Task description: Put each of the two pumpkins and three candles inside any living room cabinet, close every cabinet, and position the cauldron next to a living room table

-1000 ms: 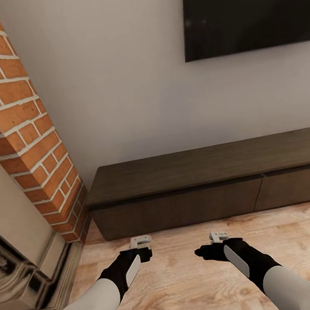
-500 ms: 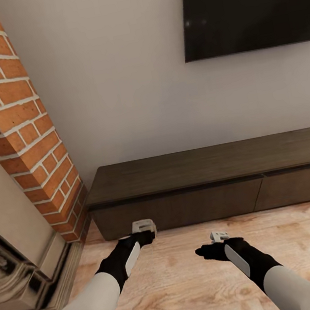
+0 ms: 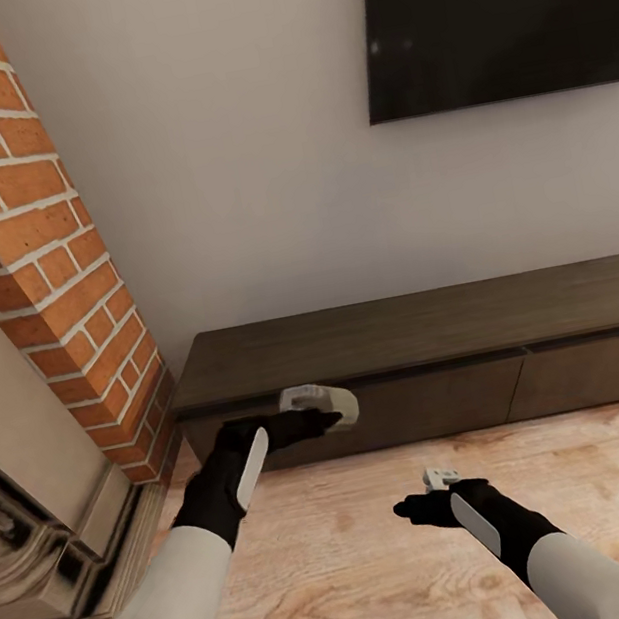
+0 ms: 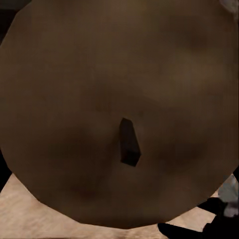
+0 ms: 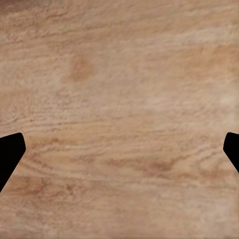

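Observation:
The long dark brown cabinet (image 3: 435,328) runs along the wall, and both drawer fronts in view are closed. My left gripper (image 3: 313,417) is shut on a tan-grey candle (image 3: 320,404) and holds it just in front of the left drawer front, near its top edge. In the left wrist view the candle (image 4: 119,89) shows as a brown round face with a small dark wick (image 4: 129,143). My right gripper (image 3: 404,508) hangs open over the wooden floor, its fingertips (image 5: 9,149) wide apart with nothing between them.
A brick fireplace column (image 3: 34,246) stands at the left, with its pale hearth base (image 3: 78,553) reaching onto the floor. A black TV screen (image 3: 499,2) hangs on the wall above the cabinet. Wooden floor (image 3: 378,582) lies between me and the cabinet.
My left arm has risen and reached forward to the right, carrying the candle from near the floor up to the left drawer front. The right arm has hardly moved.

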Controlling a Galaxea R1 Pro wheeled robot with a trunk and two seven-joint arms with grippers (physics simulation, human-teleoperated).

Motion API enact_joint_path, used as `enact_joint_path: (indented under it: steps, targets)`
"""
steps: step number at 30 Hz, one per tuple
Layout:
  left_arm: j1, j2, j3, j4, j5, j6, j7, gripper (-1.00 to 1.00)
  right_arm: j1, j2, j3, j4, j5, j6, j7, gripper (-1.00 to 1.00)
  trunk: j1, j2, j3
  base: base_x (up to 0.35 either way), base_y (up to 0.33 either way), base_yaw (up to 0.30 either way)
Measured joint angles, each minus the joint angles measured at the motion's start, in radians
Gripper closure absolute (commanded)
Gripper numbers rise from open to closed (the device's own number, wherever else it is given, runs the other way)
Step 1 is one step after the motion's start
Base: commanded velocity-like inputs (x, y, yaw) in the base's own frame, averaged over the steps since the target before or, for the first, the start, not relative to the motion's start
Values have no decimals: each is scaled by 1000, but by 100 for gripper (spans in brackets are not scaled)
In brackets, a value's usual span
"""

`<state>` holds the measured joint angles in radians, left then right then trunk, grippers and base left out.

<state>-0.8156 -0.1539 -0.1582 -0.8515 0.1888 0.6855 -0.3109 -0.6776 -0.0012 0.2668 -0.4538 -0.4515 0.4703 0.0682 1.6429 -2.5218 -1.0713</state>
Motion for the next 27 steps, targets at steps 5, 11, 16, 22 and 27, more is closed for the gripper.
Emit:
enact_joint_path:
  steps: [5,11,16,22,27]
  targets:
    - [0,7,1,-78,8,138,-241,100,0,0,-1,20,0,-1,0,-100,0,0,0,0,0,0]
    - [0,43,3,-170,5,212,-409,100,0,0,-1,27,-2,-3,0,-100,0,0,0,0,0,0]
    - [0,51,11,-217,4,224,-509,100,0,1,-39,32,-2,-24,0,-100,0,0,0,0,0,0]
    - [0,52,53,-248,5,205,-579,100,0,2,-194,61,3,-89,2,-100,0,0,0,0,0,0]
    - [0,51,86,-275,4,164,-593,100,0,1,-302,83,3,-114,0,-100,0,0,0,0,0,0]
